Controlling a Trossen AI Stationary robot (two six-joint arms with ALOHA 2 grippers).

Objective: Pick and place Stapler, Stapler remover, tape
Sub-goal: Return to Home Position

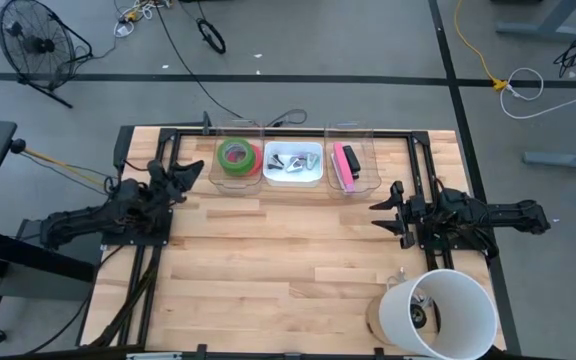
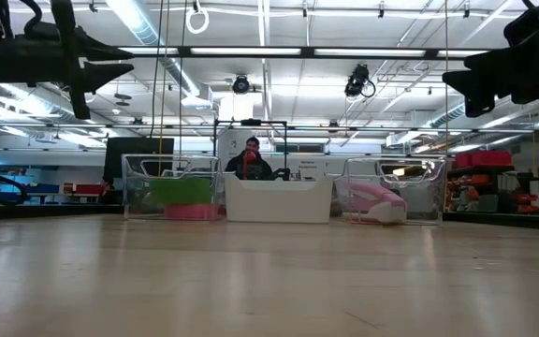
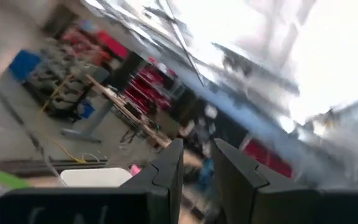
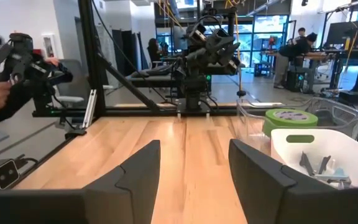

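Lying along the surface's (image 1: 288,260) far edge, tape (image 1: 236,156) sits just beyond the left end effector (image 1: 196,172) and the stapler (image 1: 346,166) beyond the right end effector (image 1: 376,215). Both are empty with fingers parted, the left narrowly.

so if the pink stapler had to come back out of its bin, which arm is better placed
Right. The right claw is open and near the clear bin holding the pink stapler; the left claw sits across the table by the left bin with the tape.

Bins (image 1: 293,144) abreast at the table (image 1: 268,260) far edge: tape (image 1: 246,160) left, staple removers (image 1: 290,165) middle, stapler (image 1: 347,165) right (each inside).
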